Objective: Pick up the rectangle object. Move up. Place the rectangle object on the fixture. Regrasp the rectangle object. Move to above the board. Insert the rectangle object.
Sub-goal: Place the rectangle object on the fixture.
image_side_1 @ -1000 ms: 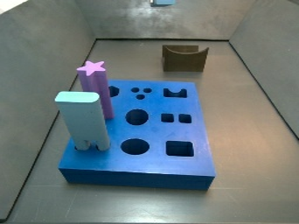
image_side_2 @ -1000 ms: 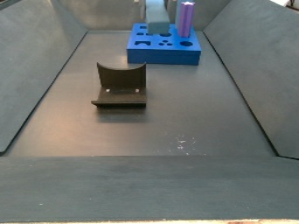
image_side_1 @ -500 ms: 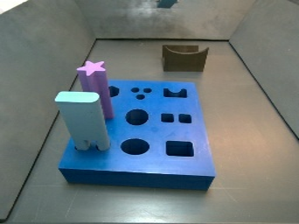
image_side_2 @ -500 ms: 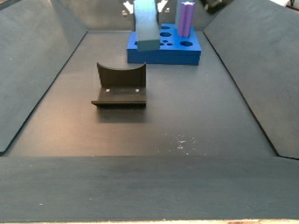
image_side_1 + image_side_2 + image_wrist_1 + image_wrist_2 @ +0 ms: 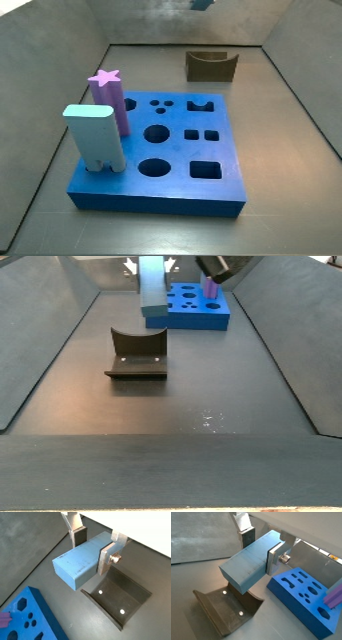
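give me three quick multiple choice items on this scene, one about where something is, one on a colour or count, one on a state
1. Where is the rectangle object?
A. lying on the floor
B. between the gripper's fingers, above the fixture
C. standing in the board

2. How many pieces stand in the board?
A. none
B. two
C. four

3. What state is the fixture in?
A. empty
B. holding a bar
C. tipped over

Answers:
1. B: in both wrist views the gripper clamps the bar, with the fixture below it.
2. B: a side view shows the purple star-topped post and the pale blue block standing in it.
3. A: in both side views the cradle stands upright with nothing in its notch.
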Controlling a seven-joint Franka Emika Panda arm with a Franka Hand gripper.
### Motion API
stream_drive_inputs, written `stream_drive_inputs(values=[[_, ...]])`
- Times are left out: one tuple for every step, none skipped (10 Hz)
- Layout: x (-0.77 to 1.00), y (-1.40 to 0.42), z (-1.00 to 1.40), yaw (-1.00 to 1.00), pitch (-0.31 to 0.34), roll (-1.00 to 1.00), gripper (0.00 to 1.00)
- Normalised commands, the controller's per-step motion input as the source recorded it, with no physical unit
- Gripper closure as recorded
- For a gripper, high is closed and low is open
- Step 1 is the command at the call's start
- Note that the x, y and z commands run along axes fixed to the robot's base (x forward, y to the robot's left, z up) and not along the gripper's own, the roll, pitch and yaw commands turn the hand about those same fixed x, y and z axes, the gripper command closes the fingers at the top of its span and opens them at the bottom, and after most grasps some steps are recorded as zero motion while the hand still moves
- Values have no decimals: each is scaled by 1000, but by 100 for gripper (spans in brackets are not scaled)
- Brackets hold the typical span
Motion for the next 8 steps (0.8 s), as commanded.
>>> stream_drive_inputs(values=[[419,53,-17,-89,114,-301,100],[376,52,-12,-87,123,-297,100],[282,49,-15,-79,147,-288,100],[248,49,-15,-76,153,-284,100],[181,48,-9,-73,167,-274,100],[150,79,-1000,-180,-30,-1000,100],[141,81,-1000,-183,-31,-1000,100],[142,93,-1000,-180,-25,-1000,100]])
